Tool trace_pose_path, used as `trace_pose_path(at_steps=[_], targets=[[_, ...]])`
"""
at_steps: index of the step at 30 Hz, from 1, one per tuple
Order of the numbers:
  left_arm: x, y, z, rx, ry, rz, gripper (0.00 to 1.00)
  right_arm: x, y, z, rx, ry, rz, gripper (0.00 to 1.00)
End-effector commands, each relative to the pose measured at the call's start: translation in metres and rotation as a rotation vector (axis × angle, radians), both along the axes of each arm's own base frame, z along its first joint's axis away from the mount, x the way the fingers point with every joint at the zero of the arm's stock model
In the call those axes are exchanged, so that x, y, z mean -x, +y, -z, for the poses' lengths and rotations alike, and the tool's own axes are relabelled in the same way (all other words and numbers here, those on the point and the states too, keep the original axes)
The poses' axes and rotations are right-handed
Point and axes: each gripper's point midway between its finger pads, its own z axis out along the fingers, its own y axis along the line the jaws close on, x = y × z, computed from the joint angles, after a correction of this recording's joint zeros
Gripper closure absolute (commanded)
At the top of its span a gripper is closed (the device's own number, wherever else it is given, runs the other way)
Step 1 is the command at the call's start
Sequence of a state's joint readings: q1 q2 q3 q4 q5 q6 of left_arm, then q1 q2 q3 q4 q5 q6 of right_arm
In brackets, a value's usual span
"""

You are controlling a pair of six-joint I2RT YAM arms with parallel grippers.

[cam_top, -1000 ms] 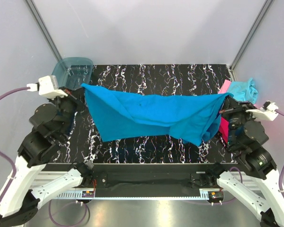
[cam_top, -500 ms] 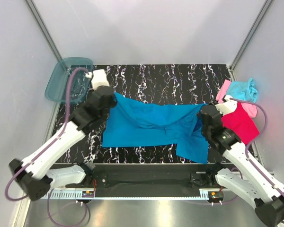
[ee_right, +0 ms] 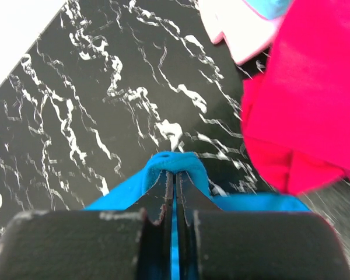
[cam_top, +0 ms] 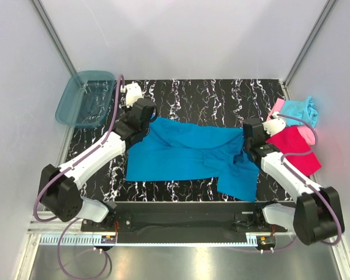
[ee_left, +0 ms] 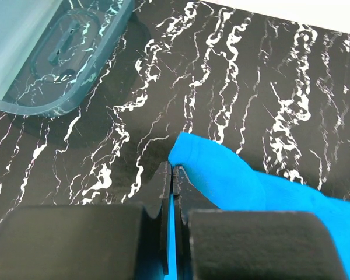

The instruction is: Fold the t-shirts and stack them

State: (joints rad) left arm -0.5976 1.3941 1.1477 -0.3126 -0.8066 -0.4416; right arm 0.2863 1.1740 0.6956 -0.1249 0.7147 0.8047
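Left gripper [ee_left: 171, 175] is pinching the far-left corner of the blue t-shirt [cam_top: 186, 154], jaws pressed together on cloth. Right gripper [ee_right: 175, 178] is pinching its far-right corner. The shirt is lying rumpled across mid-table.

Black table [cam_top: 192, 96] with white marble-like veins, bare along the far side. Carries a blue t-shirt [cam_top: 181, 154] across the middle – spread wide from left to right, wrinkled, with a bunched fold near its right end and one flap reaching toward the near edge. Holds a magenta-red t-shirt [cam_top: 294, 149] at the right edge, just beside the blue one. Shows a light pink t-shirt [cam_top: 277, 108] under and behind the magenta-red one, and a light aqua t-shirt [cam_top: 300, 109] bunched at the far right, touching the pink one. Bears a translucent teal bin [cam_top: 84, 99] at the far left corner – apart from the blue cloth, reaching out past the left edge.
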Motion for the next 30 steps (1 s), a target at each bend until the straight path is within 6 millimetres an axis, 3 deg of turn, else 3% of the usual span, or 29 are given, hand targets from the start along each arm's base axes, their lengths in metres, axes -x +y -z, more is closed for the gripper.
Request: trace_pose_path(at_steps=[1, 5, 9, 14, 15, 17, 18, 19, 22, 24, 25, 26, 27, 28, 30], targets=[[-0.019, 0.001, -0.024, 0.033, -0.102, -0.057, 1.00, -0.044, 0.002, -0.039, -0.030, -0.201, -0.004, 1.00], [-0.025, -0.007, -0.012, 0.041, -0.078, -0.039, 1.00, -0.075, -0.001, -0.025, -0.013, -0.147, -0.003, 1.00], [-0.025, -0.016, 0.004, 0.069, -0.057, -0.002, 1.00, -0.089, -0.010, -0.008, -0.022, -0.114, 0.003, 1.00], [-0.019, -0.026, 0.018, 0.099, -0.040, 0.029, 1.00, -0.117, -0.003, -0.021, -0.025, -0.164, -0.076, 0.99], [-0.016, -0.028, 0.023, 0.094, -0.031, 0.036, 1.00, -0.122, 0.001, -0.022, -0.014, -0.169, -0.120, 0.94], [-0.013, -0.029, 0.026, 0.094, -0.033, 0.037, 1.00, -0.131, 0.018, -0.038, -0.033, -0.244, -0.224, 0.72], [-0.009, -0.029, 0.029, 0.093, -0.030, 0.042, 1.00, -0.130, 0.022, -0.048, -0.029, -0.272, -0.252, 0.55], [-0.007, -0.030, 0.032, 0.094, -0.026, 0.046, 1.00, -0.131, 0.030, -0.059, -0.040, -0.313, -0.294, 0.30], [0.000, -0.031, 0.035, 0.102, -0.029, 0.051, 1.00, -0.120, 0.038, -0.080, -0.050, -0.362, -0.346, 0.17], [0.005, -0.031, 0.034, 0.106, -0.039, 0.057, 1.00, -0.103, 0.041, -0.098, -0.064, -0.405, -0.360, 0.18], [0.007, -0.031, 0.034, 0.107, -0.042, 0.057, 1.00, -0.094, 0.045, -0.094, -0.068, -0.371, -0.365, 0.21], [0.010, -0.030, 0.033, 0.108, -0.046, 0.056, 1.00, -0.083, 0.048, -0.105, -0.073, -0.379, -0.371, 0.26], [0.012, -0.032, 0.032, 0.110, -0.050, 0.060, 1.00, -0.075, 0.049, -0.104, -0.080, -0.358, -0.364, 0.28], [0.014, -0.032, 0.032, 0.111, -0.054, 0.061, 1.00, -0.062, 0.049, -0.087, -0.078, -0.275, -0.343, 0.30], [0.019, -0.033, 0.029, 0.113, -0.062, 0.069, 1.00, -0.039, 0.044, -0.075, -0.104, -0.230, -0.308, 0.31]])
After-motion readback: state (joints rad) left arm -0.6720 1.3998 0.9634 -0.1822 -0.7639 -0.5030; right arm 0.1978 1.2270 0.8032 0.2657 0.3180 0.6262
